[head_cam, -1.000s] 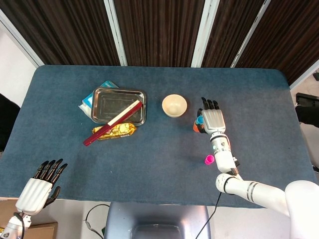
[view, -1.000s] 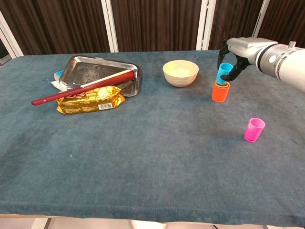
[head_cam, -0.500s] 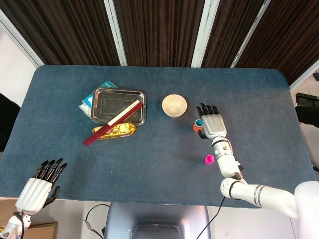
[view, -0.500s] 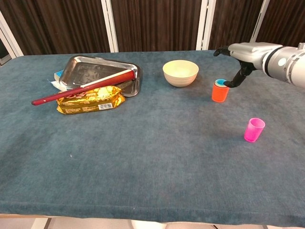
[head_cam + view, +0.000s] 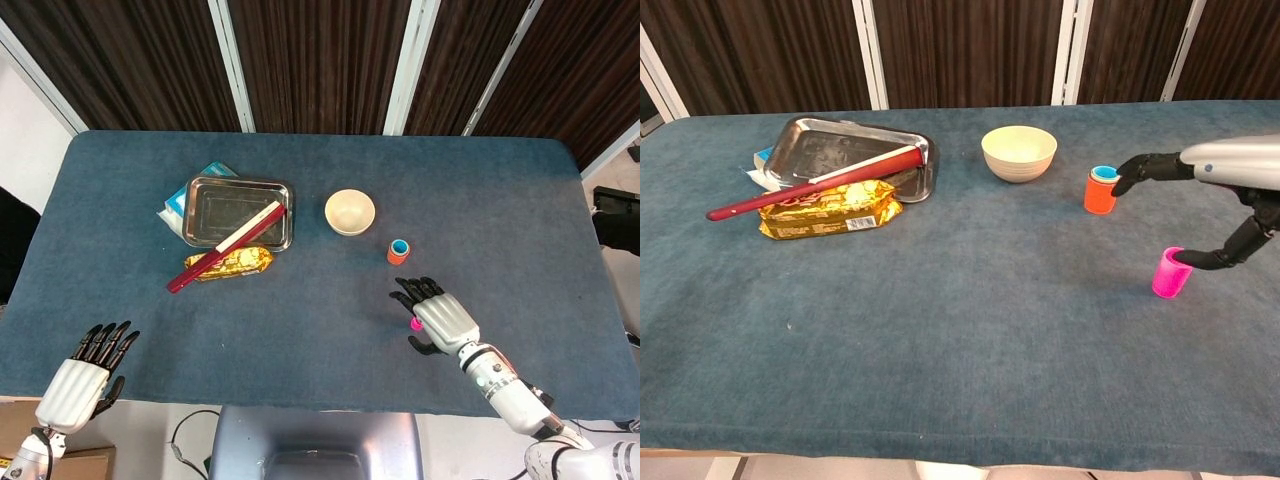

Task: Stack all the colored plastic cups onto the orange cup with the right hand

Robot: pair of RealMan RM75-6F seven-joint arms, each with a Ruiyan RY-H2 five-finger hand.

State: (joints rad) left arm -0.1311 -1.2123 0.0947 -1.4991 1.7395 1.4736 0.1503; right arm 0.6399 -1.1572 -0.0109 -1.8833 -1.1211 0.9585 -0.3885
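Note:
The orange cup [image 5: 399, 252] [image 5: 1101, 194] stands upright right of the bowl, with the blue cup [image 5: 400, 246] [image 5: 1103, 174] nested inside it so only its rim shows. The pink cup [image 5: 416, 324] [image 5: 1170, 274] stands alone nearer the front edge. My right hand [image 5: 442, 321] [image 5: 1232, 166] hovers over the pink cup with fingers spread, holding nothing; in the chest view its thumb [image 5: 1220, 256] reaches down beside the cup's rim. In the head view the hand covers part of the pink cup. My left hand [image 5: 82, 374] rests open off the front left corner.
A cream bowl [image 5: 350, 212] [image 5: 1019, 152] sits left of the orange cup. Further left lie a metal tray [image 5: 236, 213] [image 5: 845, 153], a red-handled utensil [image 5: 225, 246] [image 5: 810, 183] and a gold snack packet [image 5: 232, 263] [image 5: 828, 208].
My right hand let the blue cup drop into the orange cup, then pulled back toward the front edge and now sits over the pink cup. The left hand barely moved.

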